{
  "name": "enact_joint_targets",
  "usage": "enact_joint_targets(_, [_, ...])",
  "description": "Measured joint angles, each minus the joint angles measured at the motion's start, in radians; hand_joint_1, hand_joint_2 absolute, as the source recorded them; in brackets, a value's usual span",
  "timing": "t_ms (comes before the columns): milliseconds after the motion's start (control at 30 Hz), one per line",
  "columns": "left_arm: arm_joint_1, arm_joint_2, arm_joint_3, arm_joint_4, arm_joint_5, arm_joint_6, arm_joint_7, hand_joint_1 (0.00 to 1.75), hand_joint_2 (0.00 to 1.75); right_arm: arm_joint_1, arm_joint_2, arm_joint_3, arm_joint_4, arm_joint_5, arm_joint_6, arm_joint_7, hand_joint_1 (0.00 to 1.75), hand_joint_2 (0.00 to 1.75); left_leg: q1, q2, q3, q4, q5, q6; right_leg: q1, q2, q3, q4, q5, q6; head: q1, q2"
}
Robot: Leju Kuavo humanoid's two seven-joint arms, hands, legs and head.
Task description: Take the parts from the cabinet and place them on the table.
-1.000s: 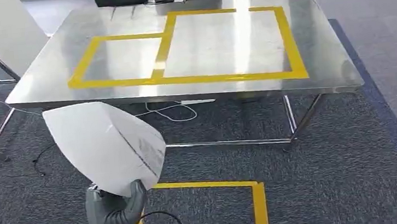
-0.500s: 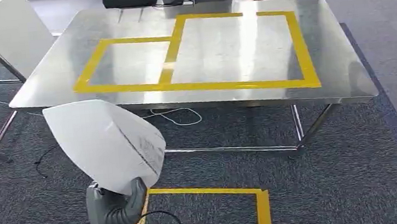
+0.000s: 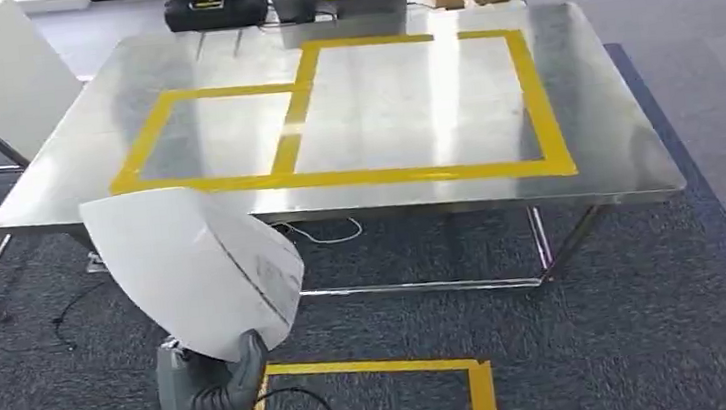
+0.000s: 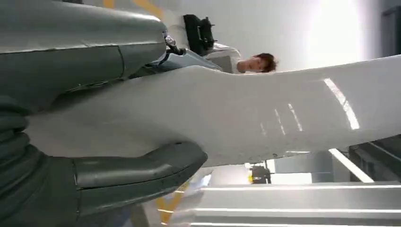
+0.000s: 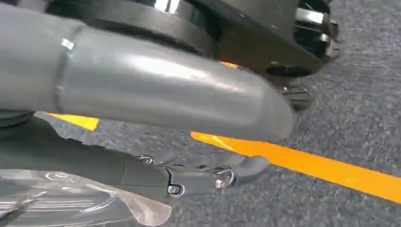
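Left hand [image 3: 204, 386] grips the white part [image 3: 194, 269] by its lower edge, thumb and fingers clamped on it (wrist view shows the same pinch [image 4: 118, 172]). Part is a curved white panel held above the carpet [image 3: 591, 324], short of the steel table [image 3: 609, 91]. Its long axis runs up and left, broad end toward the table. Right hand [image 5: 156, 118] hangs over the floor tape [image 5: 331, 168]; its fingers look loosely curled, can't tell whether they hold anything.

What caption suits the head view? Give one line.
Left hand holds a white part before the steel table marked with yellow tape.
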Motion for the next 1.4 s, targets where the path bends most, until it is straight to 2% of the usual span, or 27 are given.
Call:
enact_joint_targets(67, [0.002,0.0,0.0,0.0,0.0,0.0,0.0,1.75,1.75,-0.001,0.0,0.0,0.0,0.0,0.0,0.0,0.0,0.0,-0.003,-0.003,0.003,-0.01,-0.007,0.009,-0.002,-0.004,0.003,-0.012,-0.004,0.01,0.0,0.0])
enact_joint_targets(133, [0.001,-0.002,0.0,0.0,0.0,0.0,-0.001,1.75,1.75,-0.003,0.0,0.0,0.0,0.0,-0.001,0.0,0.0,0.0,0.009,-0.002,0.037,-0.038,-0.005,0.017,-0.001,-0.005,0.01,0.007,-0.019,0.021,0.007,0.0])
enact_joint_targets(167, [-0.001,-0.003,0.0,0.0,0.0,0.0,-0.001,1.75,1.75,-0.005,0.0,0.0,0.0,0.0,-0.001,0.0,0.0,0.0,0.011,-0.001,0.044,-0.041,-0.008,0.022,-0.001,-0.004,-0.023,0.065,-0.048,0.024,0.01,0.0])
enact_joint_targets(233, [0.0,-0.005,0.0,0.0,0.0,0.0,-0.001,1.75,1.75,-0.005,0.0,0.0,0.0,0.0,-0.001,0.0,0.0,0.0,0.011,0.0,0.051,-0.041,-0.019,0.026,-0.003,-0.004,-0.125,0.22,-0.097,0.03,0.013,0.0])
enact_joint_targets(267, [0.001,-0.005,0.0,0.0,0.0,0.0,-0.001,1.75,1.75,-0.002,0.0,0.0,0.0,0.0,-0.001,0.0,0.0,0.0,0.011,0.0,0.057,-0.041,-0.027,0.026,-0.004,-0.004,-0.172,0.275,-0.101,0.033,0.011,0.0])
enact_joint_targets(300, [0.001,-0.005,0.0,0.0,0.0,0.0,-0.001,1.75,1.75,0.001,0.0,0.0,0.0,0.0,-0.001,0.001,0.0,0.0,0.012,-0.002,0.066,-0.041,-0.035,0.026,-0.004,-0.004,-0.196,0.283,-0.078,0.036,0.013,0.0])
enact_joint_targets(333, [0.002,-0.005,0.0,0.0,0.0,0.0,-0.001,1.75,1.75,0.004,0.0,0.0,0.0,0.0,0.0,0.001,0.0,0.0,0.013,-0.004,0.079,-0.041,-0.045,0.025,-0.005,-0.004,-0.194,0.245,-0.029,0.038,0.012,0.0])
enact_joint_targets(400, [0.001,-0.005,0.0,0.0,0.0,0.0,-0.001,1.75,1.75,0.005,-0.001,0.0,0.0,0.0,0.0,0.001,0.0,0.0,0.016,-0.005,0.111,-0.041,-0.068,0.017,-0.009,-0.005,-0.145,0.087,0.092,0.039,0.013,0.0])
enact_joint_targets(433, [0.002,-0.005,0.0,0.0,0.0,0.0,-0.001,1.75,1.75,0.006,-0.001,0.0,0.0,0.0,0.0,0.001,0.0,0.0,0.015,-0.004,0.115,-0.043,-0.081,0.01,-0.009,-0.006,-0.122,0.038,0.109,0.038,0.012,0.0])
enact_joint_targets(467, [0.0,-0.005,0.0,0.0,0.0,0.0,-0.001,1.75,1.75,0.006,-0.001,0.0,0.001,0.0,0.0,0.001,0.0,0.0,0.01,-0.005,0.118,-0.037,-0.09,0.002,-0.002,-0.006,-0.101,0.026,0.094,0.034,0.014,0.0])
enact_joint_targets(500, [0.001,-0.005,0.0,0.0,0.0,0.0,0.0,1.75,1.75,0.002,-0.001,0.0,0.0,0.0,0.0,0.001,0.0,0.0,0.01,-0.006,0.118,-0.039,-0.092,-0.002,-0.002,-0.007,-0.097,0.021,0.079,0.016,0.014,0.0])
enact_joint_targets(567, [0.0,-0.005,0.0,0.0,0.0,0.0,0.0,1.75,1.75,0.003,-0.002,0.0,0.001,0.0,-0.001,0.002,0.0,0.0,0.011,-0.004,0.127,-0.049,-0.096,-0.009,0.001,-0.004,-0.097,0.018,0.071,0.004,0.008,0.0])
enact_joint_targets(633, [-0.002,-0.005,0.0,-0.001,0.0,0.0,0.0,1.75,1.75,0.006,-0.002,0.0,0.0,0.0,-0.004,0.001,0.0,0.0,0.014,-0.003,0.135,-0.033,-0.112,-0.022,-0.007,-0.004,-0.075,0.006,0.063,-0.009,0.007,0.0])
enact_joint_targets(667, [-0.004,-0.005,0.0,-0.001,0.0,0.001,0.0,1.75,1.75,0.004,-0.002,0.0,0.0,0.002,-0.004,0.002,0.0,0.0,0.014,-0.003,0.109,0.023,-0.129,-0.027,-0.007,-0.005,-0.066,0.004,0.057,-0.017,-0.003,0.0])
enact_joint_targets(767, [0.0,-0.003,0.0,-0.001,0.0,0.004,0.0,1.75,1.75,0.002,-0.002,0.0,0.0,0.002,-0.003,0.002,0.0,0.0,0.016,-0.003,-0.044,0.258,-0.193,-0.035,-0.006,-0.005,-0.042,0.004,0.034,-0.022,-0.002,0.0])
enact_joint_targets(800, [0.001,-0.003,0.0,-0.001,0.0,0.005,0.0,1.75,1.75,0.003,-0.002,0.0,0.0,0.002,-0.003,0.002,0.0,0.0,0.016,-0.003,-0.074,0.283,-0.181,-0.035,-0.006,-0.004,-0.031,0.004,0.026,-0.021,-0.001,0.0])
enact_joint_targets(833, [0.001,-0.002,0.0,-0.001,0.0,0.005,0.0,1.75,1.75,0.005,-0.002,0.0,0.0,0.002,-0.003,0.002,0.0,0.0,0.016,-0.003,-0.081,0.263,-0.139,-0.032,-0.006,-0.003,-0.017,0.004,0.016,-0.021,-0.003,0.0])
enact_joint_targets(933, [0.001,0.0,0.0,-0.001,0.001,0.004,0.0,1.75,1.75,0.005,-0.002,0.0,0.0,0.002,-0.003,0.003,0.0,0.0,0.011,-0.003,-0.032,0.045,0.036,-0.012,-0.006,0.001,0.028,0.003,-0.017,-0.011,-0.003,0.0])
enact_joint_targets(967, [0.001,0.001,0.0,0.0,0.002,0.004,-0.001,1.75,1.75,0.005,-0.002,0.0,0.001,0.002,-0.003,0.003,0.0,0.0,0.004,-0.002,-0.024,0.054,0.017,-0.008,-0.003,0.001,0.02,0.0,-0.024,-0.006,0.0,0.0])
enact_joint_targets(1000, [0.001,0.0,0.0,0.0,0.002,0.004,-0.001,1.75,1.75,0.002,-0.002,0.0,0.001,0.003,-0.003,0.003,0.0,0.0,0.004,0.0,-0.003,0.017,-0.001,-0.003,-0.004,0.002,0.021,0.0,-0.028,0.001,-0.005,0.0])
enact_joint_targets(1067, [0.001,0.0,0.0,0.0,0.002,0.004,-0.001,1.75,1.75,-0.001,-0.002,0.0,0.001,0.002,-0.003,0.003,0.0,0.0,0.002,-0.004,-0.003,0.008,-0.017,0.002,-0.005,-0.005,0.019,-0.01,-0.03,0.008,-0.001,0.0])
enact_joint_targets(1100, [0.002,-0.001,0.0,0.0,0.002,0.004,-0.002,1.75,1.75,-0.004,-0.002,0.0,0.0,0.003,-0.003,0.003,0.0,0.0,0.007,-0.005,0.006,-0.006,-0.018,0.006,-0.001,-0.007,0.043,-0.016,-0.034,0.015,-0.004,0.0])
enact_joint_targets(1167, [0.0,-0.002,0.0,0.0,0.002,0.004,-0.002,1.75,1.75,-0.006,-0.002,0.0,0.0,0.003,-0.003,0.002,0.0,0.0,0.014,-0.004,0.032,-0.026,-0.019,0.014,-0.003,-0.006,0.017,0.024,-0.05,0.023,0.005,0.0])
enact_joint_targets(1233, [-0.001,-0.006,0.0,0.0,0.001,0.003,-0.002,1.75,1.75,-0.007,-0.002,0.0,0.0,0.003,-0.003,0.002,0.0,0.0,0.014,-0.001,0.043,-0.029,-0.029,0.024,-0.003,-0.005,-0.083,0.182,-0.107,0.027,0.011,0.0])
enact_joint_targets(1300, [-0.001,-0.005,0.0,0.0,-0.001,0.0,-0.003,1.75,1.75,-0.001,-0.002,0.0,0.0,0.003,-0.003,0.003,0.0,0.0,0.015,-0.002,0.058,-0.029,-0.043,0.025,-0.004,-0.006,-0.177,0.291,-0.11,0.032,0.011,0.0])
enact_joint_targets(1333, [-0.001,-0.005,0.0,0.0,-0.003,0.0,-0.005,1.75,1.75,0.001,-0.002,0.0,0.0,0.004,-0.003,0.003,0.0,0.0,0.016,-0.004,0.069,-0.029,-0.051,0.024,-0.006,-0.006,-0.194,0.285,-0.077,0.034,0.01,0.0])
enact_joint_targets(1400, [-0.003,-0.005,-0.002,0.0,-0.031,0.0,-0.014,1.75,1.75,0.001,-0.002,0.001,0.0,0.005,-0.003,0.003,0.0,0.0,0.019,-0.006,0.101,-0.029,-0.073,0.018,-0.01,-0.006,-0.169,0.157,0.046,0.036,0.01,0.0])
